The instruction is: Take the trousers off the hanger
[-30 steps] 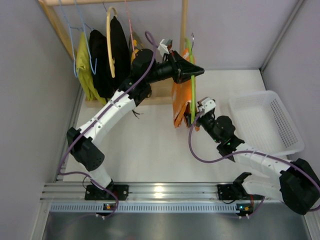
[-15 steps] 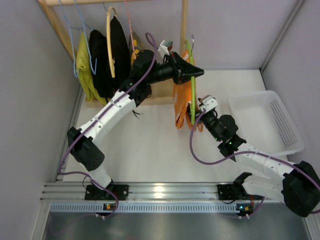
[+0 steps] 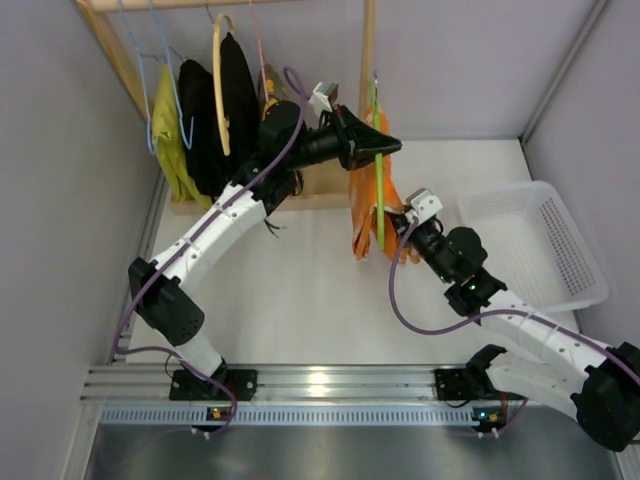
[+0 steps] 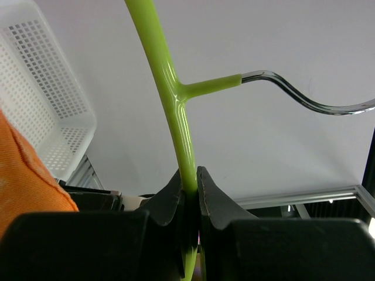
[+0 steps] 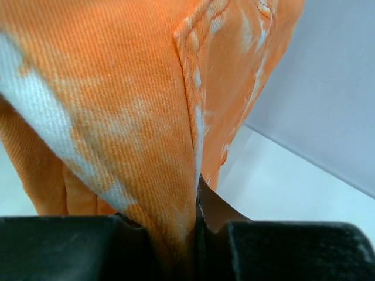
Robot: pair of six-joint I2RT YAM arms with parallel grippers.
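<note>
the hanger (image 4: 174, 102) is running off the top of the left wrist view, its lower stretch disappearing between the left fingers (image 4: 167, 196); its hook (image 4: 304, 98) is leaving the right edge. the trousers (image 5: 117, 105) are overflowing the right wrist view, covering the tips of the right fingers (image 5: 218, 215).

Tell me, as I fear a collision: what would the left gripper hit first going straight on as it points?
The left gripper is shut on the hanger; past it only the pale wall seems ahead, the white basket off to the side. Depth unclear.
</note>
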